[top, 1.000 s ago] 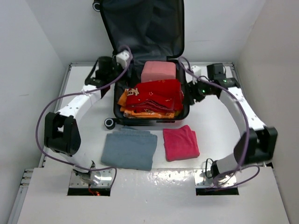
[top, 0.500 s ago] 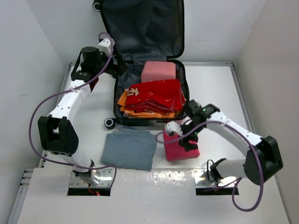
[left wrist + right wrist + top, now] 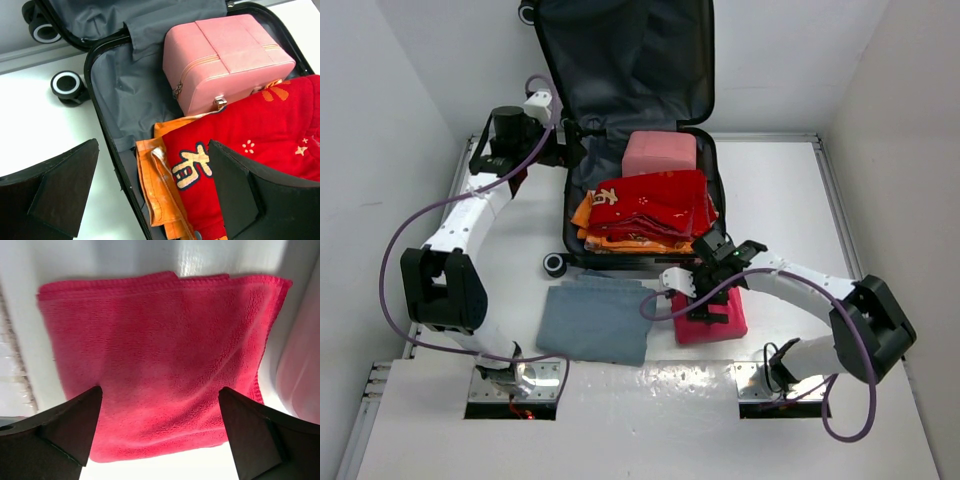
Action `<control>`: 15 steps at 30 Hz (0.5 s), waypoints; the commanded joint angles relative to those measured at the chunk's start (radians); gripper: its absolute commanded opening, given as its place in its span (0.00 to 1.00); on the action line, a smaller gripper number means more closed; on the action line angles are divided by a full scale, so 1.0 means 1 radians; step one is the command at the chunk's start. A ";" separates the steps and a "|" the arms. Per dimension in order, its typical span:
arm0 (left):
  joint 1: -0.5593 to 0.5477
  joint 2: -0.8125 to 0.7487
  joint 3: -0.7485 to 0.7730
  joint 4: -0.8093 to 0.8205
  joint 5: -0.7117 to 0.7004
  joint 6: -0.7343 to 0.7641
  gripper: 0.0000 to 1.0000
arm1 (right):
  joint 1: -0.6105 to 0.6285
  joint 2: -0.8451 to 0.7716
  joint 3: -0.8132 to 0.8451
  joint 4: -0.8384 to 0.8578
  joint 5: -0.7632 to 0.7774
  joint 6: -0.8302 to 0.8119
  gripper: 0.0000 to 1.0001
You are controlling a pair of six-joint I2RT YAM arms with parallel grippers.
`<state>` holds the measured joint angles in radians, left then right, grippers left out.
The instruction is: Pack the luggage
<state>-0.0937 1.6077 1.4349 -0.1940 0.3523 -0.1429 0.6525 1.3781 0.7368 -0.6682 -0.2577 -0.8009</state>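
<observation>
Nearest the arm bases, a folded grey cloth (image 3: 598, 320) and a folded red towel (image 3: 718, 322) lie side by side on the white desk (image 3: 780, 200), the cloth to the left. The right tool (image 3: 160, 405) hangs directly over the towel, released, its two fingers spread wide to either side of it and holding nothing. Whether the fingertips touch the towel, the pictures do not show.

Just beyond both lies the luggage (image 3: 718, 205), open, its lower shell flat on the desk at mid-width. One wheel (image 3: 554, 264) sticks out at its near left corner and more show along the left side in the left wrist view, so the wheeled end points left. That probably puts the long axis across the desk, though from above the shell looks nearly square. The right tool is outside it, just in front of the near right rim.

Inside, a red cloth (image 3: 650, 205) with printed marks lies on an orange cloth (image 3: 588, 215), with a pink case (image 3: 660, 153) behind them at the far end.

The left tool (image 3: 152, 150) hovers over the far left rim, released and empty, one finger over the desk and the other over the rim and grey lining.

Farthest back, the lid (image 3: 630, 60) stands upright, its grey lining facing the arms.
</observation>
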 commanded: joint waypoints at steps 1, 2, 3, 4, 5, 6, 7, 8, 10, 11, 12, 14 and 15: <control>0.015 -0.031 -0.002 0.015 0.004 -0.010 0.95 | 0.007 0.030 -0.013 0.041 0.040 0.005 0.98; 0.025 -0.022 -0.002 0.015 0.004 -0.011 0.95 | 0.006 0.045 -0.016 0.033 0.040 -0.009 0.98; 0.025 -0.022 -0.002 0.024 0.004 -0.024 0.95 | 0.003 0.070 -0.013 0.016 0.038 -0.015 0.98; 0.034 -0.011 -0.002 0.024 0.004 -0.024 0.95 | 0.002 0.079 -0.013 0.006 0.035 -0.018 0.98; 0.034 -0.011 -0.002 0.024 0.014 -0.035 0.95 | 0.001 0.108 -0.005 0.001 0.026 -0.020 0.98; 0.043 -0.002 -0.002 0.024 0.014 -0.035 0.95 | 0.001 0.116 -0.008 -0.004 0.025 -0.020 0.98; 0.043 0.007 0.007 0.024 0.030 -0.035 0.95 | 0.002 0.125 -0.005 -0.005 0.026 -0.020 0.98; 0.043 0.008 0.022 0.024 0.043 -0.035 0.95 | 0.022 0.140 -0.008 -0.004 0.037 -0.020 0.97; 0.052 0.034 0.050 0.024 0.043 -0.026 0.95 | 0.027 0.174 -0.013 0.016 0.069 -0.027 0.95; 0.061 0.052 0.064 0.024 0.043 -0.026 0.95 | 0.032 0.205 -0.016 0.027 0.093 -0.030 0.91; 0.061 0.061 0.090 0.024 0.043 -0.026 0.95 | 0.035 0.211 -0.017 0.042 0.101 -0.035 0.87; 0.071 0.084 0.111 0.024 0.043 -0.035 0.95 | 0.048 0.254 0.002 0.042 0.132 -0.032 0.71; 0.071 0.084 0.125 0.024 0.043 -0.035 0.95 | 0.053 0.268 0.013 0.041 0.132 -0.014 0.60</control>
<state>-0.0395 1.6810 1.4940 -0.1940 0.3779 -0.1650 0.6880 1.5612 0.7616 -0.6567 -0.1814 -0.8108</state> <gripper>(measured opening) 0.950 0.666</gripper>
